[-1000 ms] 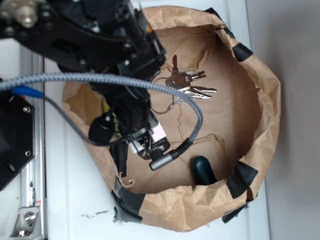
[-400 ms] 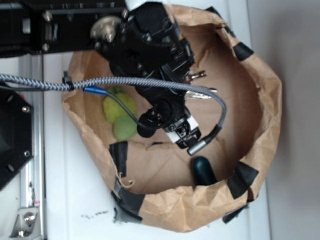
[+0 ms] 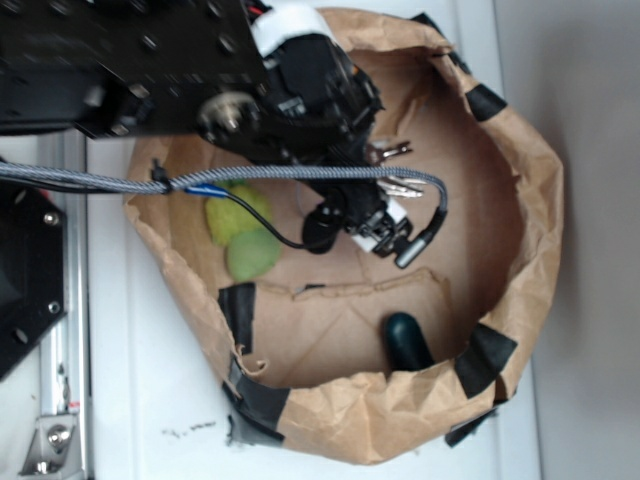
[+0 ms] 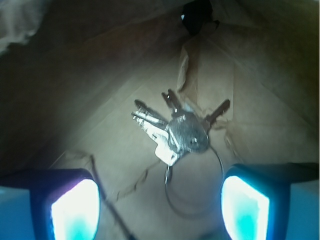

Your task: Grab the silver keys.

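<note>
positioned above the silver keys, the claw hangs with its two glowing pads spread wide and nothing between them; to do this step well, best to lower straight down so the pads straddle the thick cluster of key heads rather than the thin wire ring, then close firmly; a grip on the ring alone would likely slip; keeping the descent centred should stop one pad from nudging the bunch sideways across the paper.

lying flat on the brown paper floor of a crumpled paper bag basin, roughly in its upper middle; in the outside view mostly hidden under the black arm, only a few blade tips poking out to the right; in the wrist view seen clearly: several small shiny keys fanned out, heads overlapping in a bright patch, blades pointing up and to the left, one dark blade angled up right, all strung on one large thin loop trailing toward the camera; well apart from the fuzzy yellow-green toy at left and the dark green rounded object at the basin's lower edge.
</note>
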You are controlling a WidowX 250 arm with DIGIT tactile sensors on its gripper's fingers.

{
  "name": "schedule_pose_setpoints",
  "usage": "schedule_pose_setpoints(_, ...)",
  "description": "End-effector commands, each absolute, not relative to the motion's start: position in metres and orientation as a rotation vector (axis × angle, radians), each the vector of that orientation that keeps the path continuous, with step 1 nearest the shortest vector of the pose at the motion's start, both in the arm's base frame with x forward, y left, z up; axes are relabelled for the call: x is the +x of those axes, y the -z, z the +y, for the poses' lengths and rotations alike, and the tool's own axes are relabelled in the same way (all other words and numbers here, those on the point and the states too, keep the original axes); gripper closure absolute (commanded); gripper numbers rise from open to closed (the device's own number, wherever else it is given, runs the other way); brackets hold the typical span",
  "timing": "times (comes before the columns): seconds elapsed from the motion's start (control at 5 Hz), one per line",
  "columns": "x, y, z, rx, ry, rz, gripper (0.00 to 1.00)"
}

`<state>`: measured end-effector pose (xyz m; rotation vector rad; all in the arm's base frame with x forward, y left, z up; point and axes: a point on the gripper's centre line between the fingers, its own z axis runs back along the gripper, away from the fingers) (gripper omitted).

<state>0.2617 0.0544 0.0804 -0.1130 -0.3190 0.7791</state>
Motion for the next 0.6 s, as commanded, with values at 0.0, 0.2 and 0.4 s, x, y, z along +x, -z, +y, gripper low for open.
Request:
schedule_pose_setpoints(0.0, 0.25, -0.087, 0.077, -0.063, -0.845, -0.306, 0.0)
schedule_pose_setpoints(0.2, 0.241, -0.083, 0.083, -0.05, -0.847, -0.302, 0.0)
schedule_pose_setpoints(0.4, 0.236, -0.08, 0.089, -0.052, -0.848, -0.305, 0.0)
